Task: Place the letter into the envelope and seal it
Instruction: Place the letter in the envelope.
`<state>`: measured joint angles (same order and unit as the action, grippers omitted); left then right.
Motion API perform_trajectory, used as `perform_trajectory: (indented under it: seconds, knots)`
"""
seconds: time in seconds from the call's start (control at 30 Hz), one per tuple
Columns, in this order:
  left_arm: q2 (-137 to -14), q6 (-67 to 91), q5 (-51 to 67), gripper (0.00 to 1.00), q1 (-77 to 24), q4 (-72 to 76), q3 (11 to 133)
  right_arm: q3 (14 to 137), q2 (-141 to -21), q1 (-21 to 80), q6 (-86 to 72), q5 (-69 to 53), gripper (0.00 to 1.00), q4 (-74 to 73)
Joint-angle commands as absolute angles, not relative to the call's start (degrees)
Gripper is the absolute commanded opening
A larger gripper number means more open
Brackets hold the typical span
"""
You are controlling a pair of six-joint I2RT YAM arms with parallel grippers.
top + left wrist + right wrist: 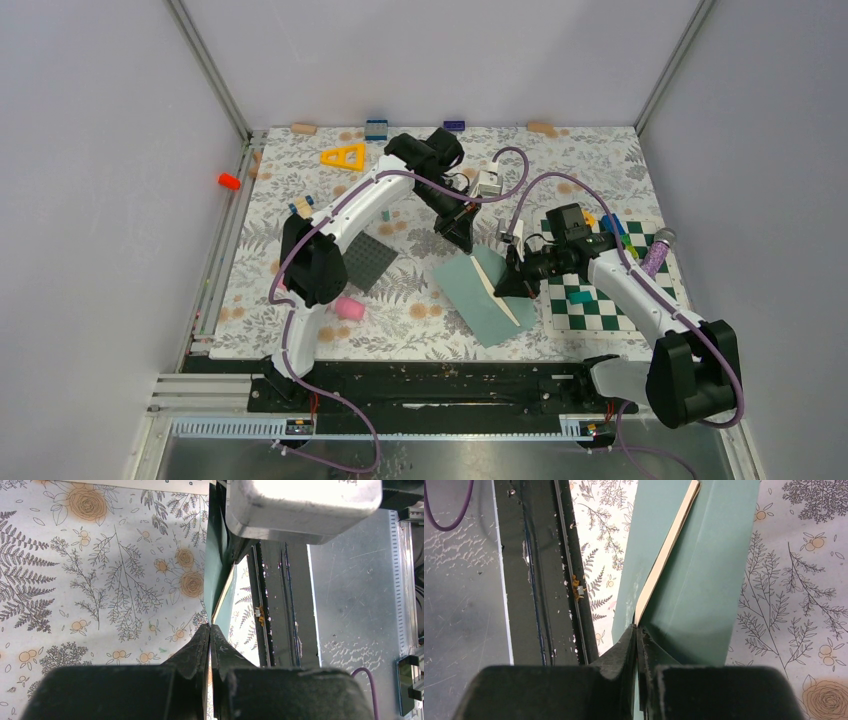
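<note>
Floral worktop (410, 305): left hand (210, 627) and right hand (636, 628) each clamp the envelope (468, 300). Opposed pulling could tear it or dislodge the letter (667, 555).

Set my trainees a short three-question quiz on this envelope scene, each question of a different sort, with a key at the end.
1. True or false: the left gripper and the right gripper are each shut on the envelope.
2. Multiple choice: the pink block lies A) on the left arm's side of the envelope, B) on the right arm's side of it, C) on top of it.
3. Fill in: the cream edge showing at the envelope's opening belongs to the ____.

Key: 1 true; 2 A; 3 letter.
</note>
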<state>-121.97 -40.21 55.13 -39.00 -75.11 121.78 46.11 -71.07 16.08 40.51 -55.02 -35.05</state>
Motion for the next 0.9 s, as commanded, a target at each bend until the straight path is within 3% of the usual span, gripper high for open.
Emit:
perform_trajectory:
  seconds: [0.0,0.87]
  knots:
    - [-118.8,-41.3,57.3,0.00,-38.9,-74.5,122.7,47.1,-70.6,15.9,39.7,-57.0,0.05,-33.2]
    - [-119.0,-41.3,57.3,0.00,-38.9,-74.5,122.6,47.7,-72.3,17.0,39.7,-56.2,0.05,-33.1]
